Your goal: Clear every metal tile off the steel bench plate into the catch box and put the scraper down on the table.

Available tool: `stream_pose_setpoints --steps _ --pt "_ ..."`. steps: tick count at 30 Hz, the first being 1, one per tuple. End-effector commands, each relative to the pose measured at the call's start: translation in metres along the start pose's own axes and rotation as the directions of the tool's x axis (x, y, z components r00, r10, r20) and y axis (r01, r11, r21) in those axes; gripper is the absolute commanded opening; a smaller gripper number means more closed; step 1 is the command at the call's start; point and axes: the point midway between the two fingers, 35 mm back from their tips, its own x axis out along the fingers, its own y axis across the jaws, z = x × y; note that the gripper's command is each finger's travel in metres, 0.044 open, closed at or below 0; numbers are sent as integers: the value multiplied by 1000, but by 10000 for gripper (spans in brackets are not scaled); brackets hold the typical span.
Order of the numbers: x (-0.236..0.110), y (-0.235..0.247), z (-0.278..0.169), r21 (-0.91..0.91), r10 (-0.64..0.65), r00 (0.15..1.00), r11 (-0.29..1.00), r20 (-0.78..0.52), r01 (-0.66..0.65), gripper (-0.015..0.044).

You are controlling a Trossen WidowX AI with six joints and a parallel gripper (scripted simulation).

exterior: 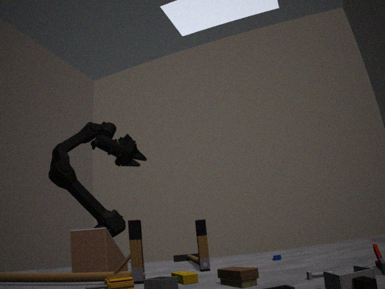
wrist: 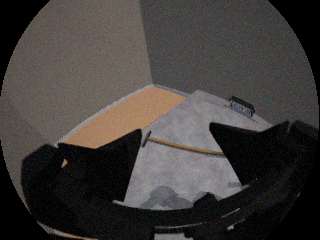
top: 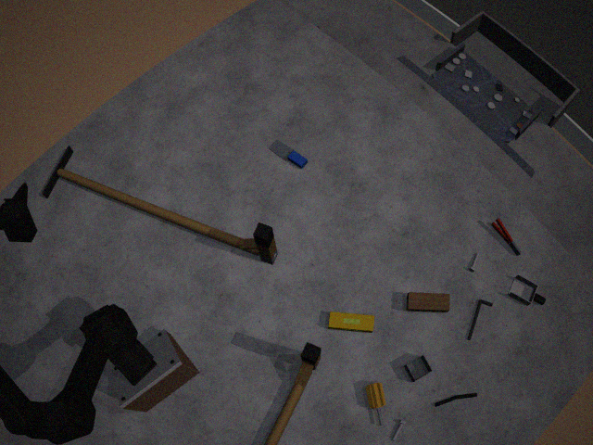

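Across the worktop (top: 334,215) lies the long scraper (top: 157,212), blade end at the left edge, upright grip post toward the middle, shaft running diagonally. High up, well short of its blade end, hangs the hand (exterior: 132,158), spread wide and empty; the grip post lies forward of it

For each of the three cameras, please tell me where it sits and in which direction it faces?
Top: high above, facing down on the table; arm and open claw at left.
Exterior: low at table level, facing the wall; whole arm, raised claw.
Wrist: on the arm, facing forward and down between the claw's fingers.
Shared: top and wrist both show the long scraper and the far catch box.
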Motion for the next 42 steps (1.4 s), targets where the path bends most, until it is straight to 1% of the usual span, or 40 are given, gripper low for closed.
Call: stream_pose_setpoints --steps 1,21,42 --pt "7 8 4 34 -45 999 998 14 45 440" --pt "48 30 19 199 -271 959 947 83 251 440" --pt "97 28 38 393 -492 856 827 159 402 440"
